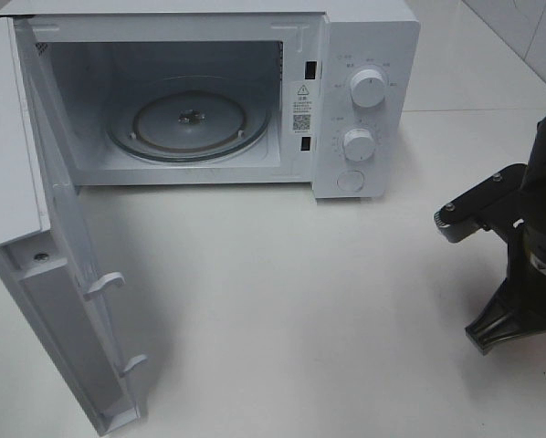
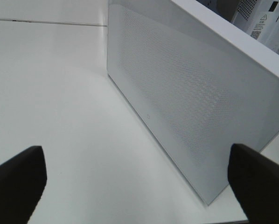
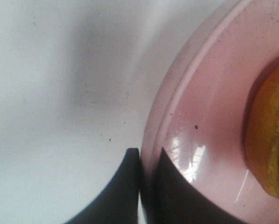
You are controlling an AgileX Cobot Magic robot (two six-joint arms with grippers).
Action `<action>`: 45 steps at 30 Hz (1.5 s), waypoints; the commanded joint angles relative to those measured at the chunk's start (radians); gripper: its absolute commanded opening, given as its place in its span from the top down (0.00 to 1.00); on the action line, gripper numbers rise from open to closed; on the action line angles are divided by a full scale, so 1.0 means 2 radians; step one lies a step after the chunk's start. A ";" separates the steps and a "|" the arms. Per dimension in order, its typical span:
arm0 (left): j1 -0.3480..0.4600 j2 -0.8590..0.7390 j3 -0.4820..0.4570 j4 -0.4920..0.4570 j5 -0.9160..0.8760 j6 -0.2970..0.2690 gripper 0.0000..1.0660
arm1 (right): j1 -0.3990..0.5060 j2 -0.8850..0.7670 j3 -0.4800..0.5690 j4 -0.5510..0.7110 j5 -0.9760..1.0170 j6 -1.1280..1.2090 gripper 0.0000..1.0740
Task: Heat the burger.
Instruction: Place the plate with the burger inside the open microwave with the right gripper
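White worktop [image 1: 300, 301] ran out on every side of the microwave [image 1: 364, 55], which stood at the back with its door [image 1: 36, 182] swung fully open to its left and the glass turntable [image 1: 189, 123] bare inside. The burger [image 3: 270, 135] did not appear in the high view. Only the right wrist view showed it, sitting on the pink plate [image 3: 209, 116] well in from the rim. Since the right arm [image 1: 529, 246] hung in front of the microwave and off to its control side, the plate was probably there too, just beyond that picture's edge.

The right jaws were pressed together on the plate's rim, one finger on each side of the lip. Whether the plate was lifted or resting on the worktop could not be told. The left jaws stood wide apart and held nothing, facing the perforated outer face of the microwave's door.

The burger looked light and soft, a stack of loose layers that would squash or shear if pinched, so the plate seemed the right thing to hold. The plate looked stiff but glossy. Gripped at one thin edge it would likely sag away from the jaws, and the burger could slide across the glaze. Level, slow carrying toward the microwave's cavity seemed wise.
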 commanded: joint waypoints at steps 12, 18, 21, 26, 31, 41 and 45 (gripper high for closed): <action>0.001 -0.009 0.001 0.000 0.002 -0.001 0.08 | 0.088 -0.011 0.001 -0.021 0.041 -0.005 1.00; 0.001 -0.009 0.001 0.000 0.002 -0.001 0.08 | 0.133 -0.011 0.001 -0.021 0.043 -0.005 1.00; 0.001 -0.009 0.001 0.000 0.002 -0.001 0.08 | 0.158 -0.011 0.001 -0.021 0.044 -0.005 1.00; 0.001 -0.009 0.001 0.000 0.002 -0.001 0.08 | 0.184 -0.011 0.001 -0.023 0.044 -0.005 1.00; 0.001 -0.009 0.001 0.000 0.002 -0.001 0.08 | 0.221 -0.011 0.001 -0.023 0.044 -0.016 1.00; 0.001 -0.009 0.001 0.000 0.002 -0.001 0.08 | 0.287 -0.011 0.001 -0.040 0.040 -0.039 1.00; 0.001 -0.009 0.001 0.000 0.002 -0.001 0.08 | 0.299 -0.011 0.001 -0.039 0.012 -0.081 1.00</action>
